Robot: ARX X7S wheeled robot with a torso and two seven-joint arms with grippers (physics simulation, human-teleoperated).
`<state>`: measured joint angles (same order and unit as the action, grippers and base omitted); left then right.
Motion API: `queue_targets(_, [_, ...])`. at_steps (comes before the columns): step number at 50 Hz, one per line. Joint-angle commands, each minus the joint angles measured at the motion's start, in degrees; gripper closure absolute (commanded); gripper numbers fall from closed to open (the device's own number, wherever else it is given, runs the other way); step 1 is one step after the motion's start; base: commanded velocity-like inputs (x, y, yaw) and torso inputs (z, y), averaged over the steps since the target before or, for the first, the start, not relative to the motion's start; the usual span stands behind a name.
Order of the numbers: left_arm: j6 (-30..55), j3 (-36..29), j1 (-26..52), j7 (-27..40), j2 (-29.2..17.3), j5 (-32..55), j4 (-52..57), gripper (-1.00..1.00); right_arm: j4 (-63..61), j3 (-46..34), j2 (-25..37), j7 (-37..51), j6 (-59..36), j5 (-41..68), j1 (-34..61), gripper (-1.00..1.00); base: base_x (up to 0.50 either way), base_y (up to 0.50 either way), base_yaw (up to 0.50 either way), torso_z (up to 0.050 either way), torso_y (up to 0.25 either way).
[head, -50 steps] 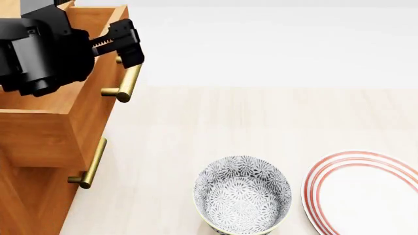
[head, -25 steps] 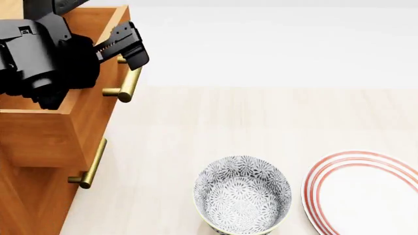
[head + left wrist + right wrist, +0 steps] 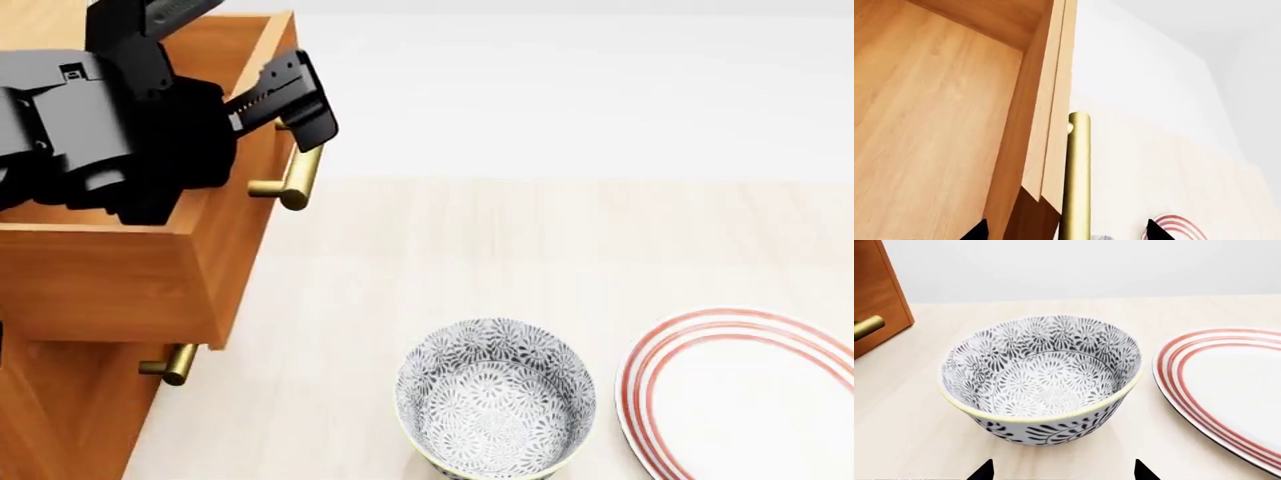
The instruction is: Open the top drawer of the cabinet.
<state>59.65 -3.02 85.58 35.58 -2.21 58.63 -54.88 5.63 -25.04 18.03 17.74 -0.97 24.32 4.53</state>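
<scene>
Pulled further out, top drawer (image 3: 134,270) overhangs lower handle (image 3: 170,366) (bowl (image 3: 497,403) near).

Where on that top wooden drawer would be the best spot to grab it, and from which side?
Probably the brass cylindrical bar handle on the orange-brown top drawer. It stands clear of the front panel, so fingers can straddle it. Coming from above suits, as the black left gripper does here.

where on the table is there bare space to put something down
Bare tabletop runs wide behind the bowl and plate, right of the top drawer. Crowded: the narrow gap between bowl and plate, and beside the cabinet.
</scene>
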Motion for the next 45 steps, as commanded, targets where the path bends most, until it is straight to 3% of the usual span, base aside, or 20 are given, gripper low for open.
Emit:
queue_targets(1, [-0.9, -2.8, -1.2, -2.0, 2.0, 6.7, 0.3, -1.0, -0.5, 1.0, -0.8, -1.3, -0.1, -1.1, -0.2, -1.0, 0.0, 0.0, 0.0, 0.0, 0.0])
queue_targets(45, [-12.9, -35.7, 1.5, 0.6, 2.0, 39.6, 1.8, -1.0, -0.7, 1.1, 0.4, -1.7, 0.3, 0.1, -0.2, -1.0, 0.0, 0.0, 0.0, 0.0, 0.0])
